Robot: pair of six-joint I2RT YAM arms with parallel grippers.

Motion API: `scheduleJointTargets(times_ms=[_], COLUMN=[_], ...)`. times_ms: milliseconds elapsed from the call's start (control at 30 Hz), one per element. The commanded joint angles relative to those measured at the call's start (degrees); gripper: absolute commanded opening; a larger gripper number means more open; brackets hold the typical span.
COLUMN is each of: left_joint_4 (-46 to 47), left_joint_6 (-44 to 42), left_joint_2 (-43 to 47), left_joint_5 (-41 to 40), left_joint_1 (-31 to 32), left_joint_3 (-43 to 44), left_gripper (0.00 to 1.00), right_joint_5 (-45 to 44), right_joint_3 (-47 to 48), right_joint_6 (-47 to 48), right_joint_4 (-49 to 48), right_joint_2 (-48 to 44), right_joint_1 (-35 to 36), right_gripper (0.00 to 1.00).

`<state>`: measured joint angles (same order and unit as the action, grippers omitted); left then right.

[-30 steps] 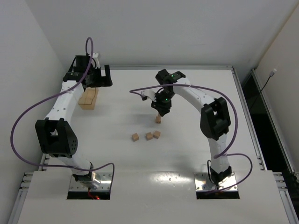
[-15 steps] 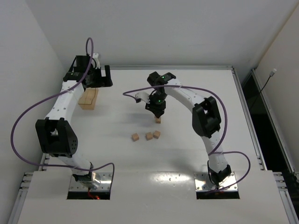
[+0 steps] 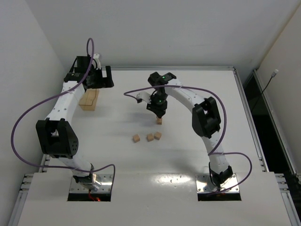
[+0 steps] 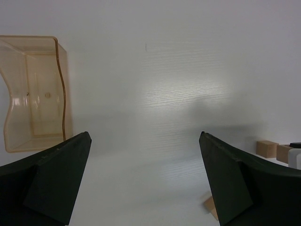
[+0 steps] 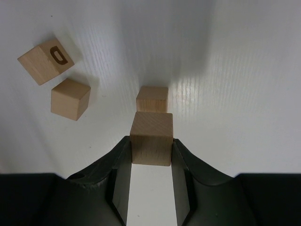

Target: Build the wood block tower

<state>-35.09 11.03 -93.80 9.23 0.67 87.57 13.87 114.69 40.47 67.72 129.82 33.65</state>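
Between the fingers of my right gripper [image 5: 151,141] sits a plain tan wooden cube [image 5: 151,138], and the jaws are shut on its two sides. In the top view that gripper [image 3: 159,114] points down at mid-table with the cube [image 3: 159,121] at its tip. Four loose cubes lie on the table: one [image 5: 152,99] straight past the held cube, one [image 5: 70,98] to its left, one marked D [image 5: 45,61], and one more. The last three form a short row [image 3: 150,137] in the top view. No cube stands on another. My left gripper [image 4: 145,136] is open and empty at the far left [image 3: 100,77].
A translucent tan tray [image 3: 89,100] lies on the table under the left arm, and it shows empty in the left wrist view [image 4: 33,94]. Purple cables loop from both arms. The table's raised back edge [image 3: 169,68] runs behind the grippers.
The right arm has swung a little to the left with the cube still in its jaws. The left arm and the four loose cubes have not moved.
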Motion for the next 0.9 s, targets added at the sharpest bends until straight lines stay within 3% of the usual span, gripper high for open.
scheduleJointTargets(times_ms=[0, 867], left_joint_4=[1.3, 1.3], left_joint_6=[0.6, 0.6], left_joint_2=[0.2, 0.2], left_joint_5=[0.7, 1.2], left_joint_1=[-0.5, -0.5], left_joint_3=[1.6, 1.6], left_gripper=[1.00, 1.00], right_joint_5=[0.5, 1.1], right_joint_3=[1.2, -5.4], right_joint_6=[-1.0, -2.6], right_joint_4=[0.0, -5.3], right_joint_2=[0.3, -1.0], right_joint_1=[0.2, 0.2], right_gripper=[0.00, 0.02])
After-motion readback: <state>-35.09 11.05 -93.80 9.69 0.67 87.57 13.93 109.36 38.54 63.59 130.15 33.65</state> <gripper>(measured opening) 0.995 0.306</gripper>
